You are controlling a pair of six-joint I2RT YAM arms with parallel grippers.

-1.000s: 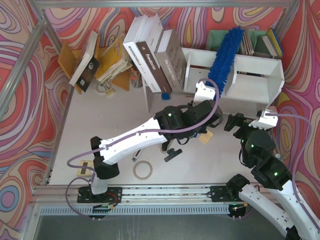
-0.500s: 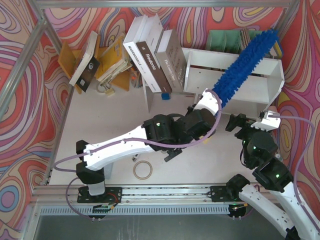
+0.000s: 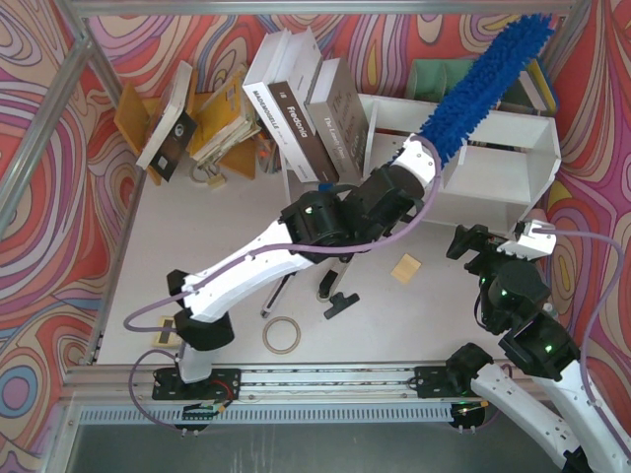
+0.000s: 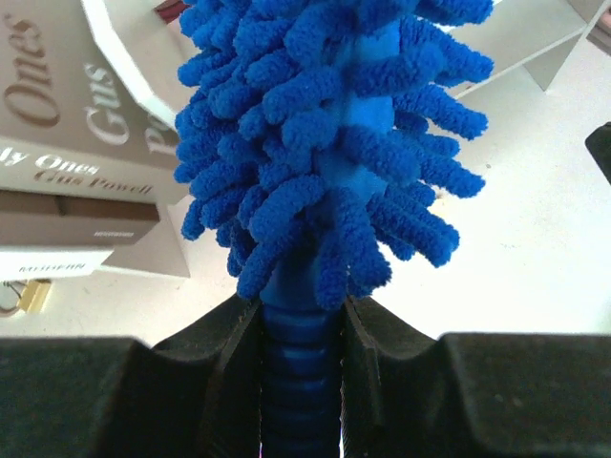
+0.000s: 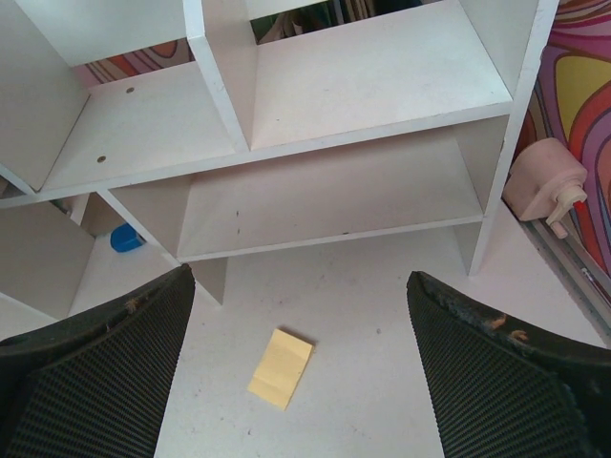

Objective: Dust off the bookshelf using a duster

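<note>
My left gripper (image 3: pixel 422 158) is shut on the ribbed blue handle of the duster (image 3: pixel 483 84), whose fluffy blue head slants up to the right across the top of the white bookshelf (image 3: pixel 508 168). In the left wrist view the duster (image 4: pixel 325 143) fills the middle and its handle sits between my closed fingers (image 4: pixel 234 353). My right gripper (image 3: pixel 493 241) is open and empty, raised in front of the bookshelf. The right wrist view looks into the bookshelf's (image 5: pixel 363 105) bare tiers and central divider.
Large books (image 3: pixel 301 108) lean against a thin white panel left of the shelf, more books (image 3: pixel 187 118) at the far left. A yellow note (image 3: pixel 405 268), black tool (image 3: pixel 340 296), and wooden ring (image 3: pixel 281 335) lie on the table. A green organiser (image 3: pixel 439 79) stands behind the shelf.
My left arm has lifted and moved back toward the shelf, swinging the duster head from upright over the shelf's middle to slanting up toward the back right. The right arm barely moved.
</note>
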